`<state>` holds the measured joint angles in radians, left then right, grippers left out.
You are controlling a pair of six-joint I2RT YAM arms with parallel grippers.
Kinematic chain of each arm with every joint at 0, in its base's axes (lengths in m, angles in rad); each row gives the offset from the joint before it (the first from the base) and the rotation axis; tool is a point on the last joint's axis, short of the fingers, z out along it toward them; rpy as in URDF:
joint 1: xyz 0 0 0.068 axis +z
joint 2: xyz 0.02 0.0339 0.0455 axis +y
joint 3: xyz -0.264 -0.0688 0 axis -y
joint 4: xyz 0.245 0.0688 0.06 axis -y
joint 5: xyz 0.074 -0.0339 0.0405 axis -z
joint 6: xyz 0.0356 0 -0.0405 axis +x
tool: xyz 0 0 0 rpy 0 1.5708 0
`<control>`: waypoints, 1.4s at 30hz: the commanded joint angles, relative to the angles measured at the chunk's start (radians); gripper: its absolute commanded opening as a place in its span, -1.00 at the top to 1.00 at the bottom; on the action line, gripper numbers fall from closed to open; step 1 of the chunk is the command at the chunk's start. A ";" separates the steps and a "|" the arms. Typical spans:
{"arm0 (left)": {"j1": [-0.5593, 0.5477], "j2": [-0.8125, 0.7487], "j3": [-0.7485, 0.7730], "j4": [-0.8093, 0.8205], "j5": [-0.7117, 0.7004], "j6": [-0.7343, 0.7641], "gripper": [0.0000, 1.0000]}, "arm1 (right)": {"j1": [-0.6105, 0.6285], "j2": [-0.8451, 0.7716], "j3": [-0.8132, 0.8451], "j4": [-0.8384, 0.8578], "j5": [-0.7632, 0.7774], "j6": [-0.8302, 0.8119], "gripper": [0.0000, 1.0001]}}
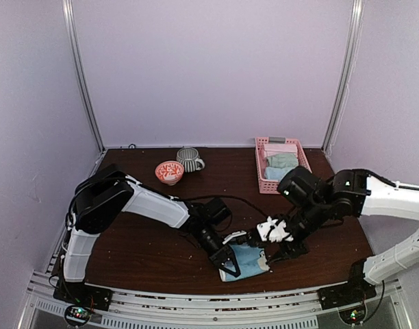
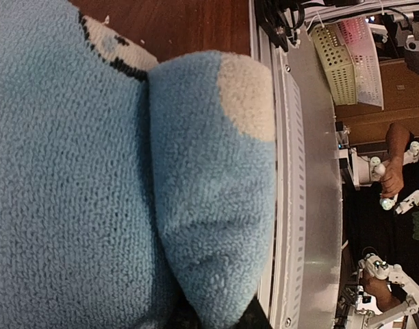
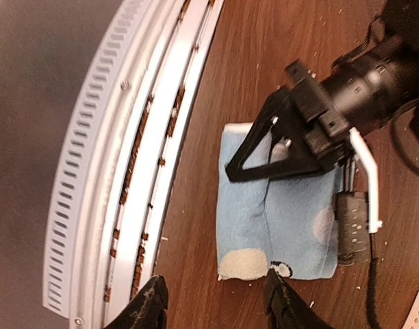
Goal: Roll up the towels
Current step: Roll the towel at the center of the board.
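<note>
**Dotted blue towel pinched at the table's near edge**

Left wrist: blue terry towel fills the lens, doubled into a bulge bearing a pale dot; a metal rail runs alongside.

Right wrist: the right gripper has its fingers apart with nothing between them, and the towel lies just ahead of them. On the towel, the left gripper is clamped on a fold.

Top: both grippers meet over the towel, the left one at its left end. Well beyond the right gripper, a pink basket holds folded towels. Beyond the left are a patterned bowl and a striped mug.
</note>
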<state>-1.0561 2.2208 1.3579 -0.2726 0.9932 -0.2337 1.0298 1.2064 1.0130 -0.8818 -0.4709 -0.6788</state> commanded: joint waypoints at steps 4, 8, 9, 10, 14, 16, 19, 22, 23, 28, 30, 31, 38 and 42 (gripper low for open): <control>-0.001 0.056 -0.018 -0.102 -0.066 -0.026 0.87 | 0.165 0.106 -0.140 0.268 0.370 0.037 -0.04; 0.001 0.051 -0.025 -0.101 -0.077 -0.031 0.86 | 0.198 0.199 -0.159 0.317 0.379 0.051 -0.07; 0.000 0.048 -0.028 -0.096 -0.081 -0.034 0.86 | 0.201 0.216 -0.165 0.329 0.381 0.057 -0.07; 0.001 0.045 -0.033 -0.090 -0.082 -0.040 0.86 | 0.205 0.228 -0.172 0.345 0.392 0.066 -0.08; 0.005 0.033 -0.040 -0.076 -0.108 -0.051 0.80 | 0.214 0.281 -0.193 0.382 0.433 0.094 -0.03; 0.012 0.014 -0.051 -0.057 -0.129 -0.058 0.69 | 0.213 0.297 -0.208 0.392 0.433 0.099 0.05; 0.027 -0.047 -0.084 -0.010 -0.184 -0.074 0.45 | 0.213 0.316 -0.239 0.410 0.438 0.103 0.37; 0.041 -0.148 -0.140 0.042 -0.301 -0.077 0.30 | 0.206 0.333 -0.241 0.394 0.396 0.105 0.63; 0.046 -0.185 -0.161 0.064 -0.322 -0.076 0.26 | 0.198 0.336 -0.234 0.379 0.366 0.106 0.68; 0.056 -0.387 -0.276 0.149 -0.508 -0.087 0.18 | 0.101 0.336 -0.180 0.285 0.182 0.081 0.75; 0.054 -0.476 -0.340 0.205 -0.582 -0.104 0.18 | 0.039 0.357 -0.141 0.234 0.098 0.061 0.75; 0.054 -0.523 -0.374 0.239 -0.627 -0.108 0.18 | 0.005 0.373 -0.118 0.205 0.054 0.051 0.75; 0.025 -0.794 -0.518 0.276 -0.974 0.041 0.11 | -0.210 0.607 0.070 -0.024 -0.187 -0.062 0.75; -0.093 -0.812 -0.497 0.238 -1.083 0.204 0.02 | -0.312 0.779 0.204 -0.171 -0.325 -0.133 0.77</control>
<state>-1.0504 1.4124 0.8459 -0.0460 0.0952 -0.2138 0.7994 1.8385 1.1481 -0.8516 -0.6674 -0.7128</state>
